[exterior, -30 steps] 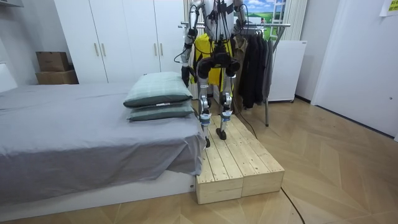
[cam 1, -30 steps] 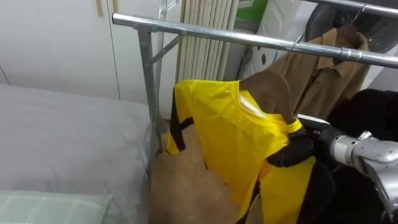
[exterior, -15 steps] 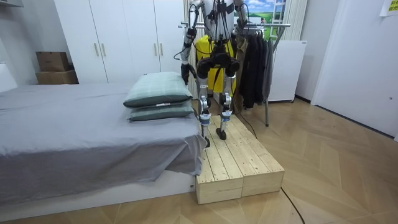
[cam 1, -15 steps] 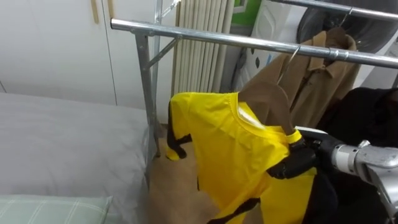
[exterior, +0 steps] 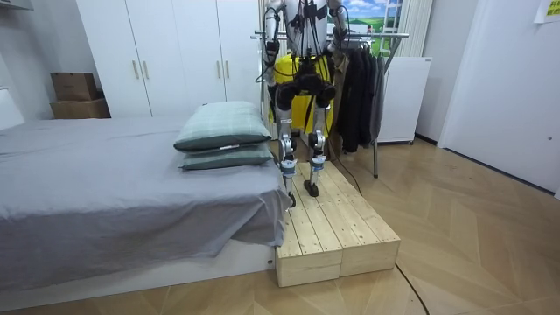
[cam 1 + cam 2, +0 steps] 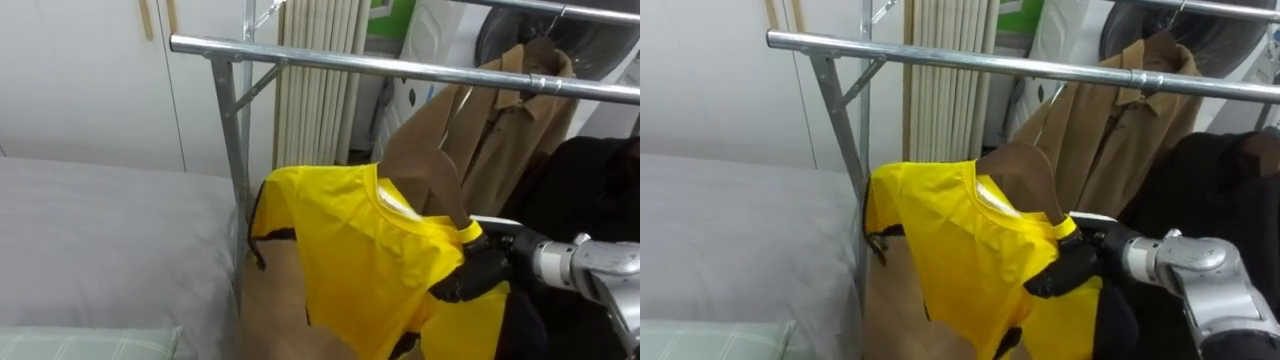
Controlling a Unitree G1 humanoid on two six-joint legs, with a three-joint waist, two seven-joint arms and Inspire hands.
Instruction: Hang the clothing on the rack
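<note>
right hand (image 6: 468,282) | fingers clenched on yellow shirt (image 6: 345,240) shoulder | shirt below rail (image 6: 400,68)

The right hand (image 6: 1072,268) is coming in from the lower right and gripping the yellow shirt (image 6: 955,255) at its shoulder, dark fingers curling into the cloth, with a brown piece (image 6: 1025,180) rising out of the collar. The shirt is hanging below the rail (image 6: 970,62), apart from it and just beside the rack's post (image 6: 838,150). A tan shirt (image 6: 1120,135) and a black garment (image 6: 1225,190) are hanging further right, and the grey bed (image 6: 730,225) is lying to the left.
</note>
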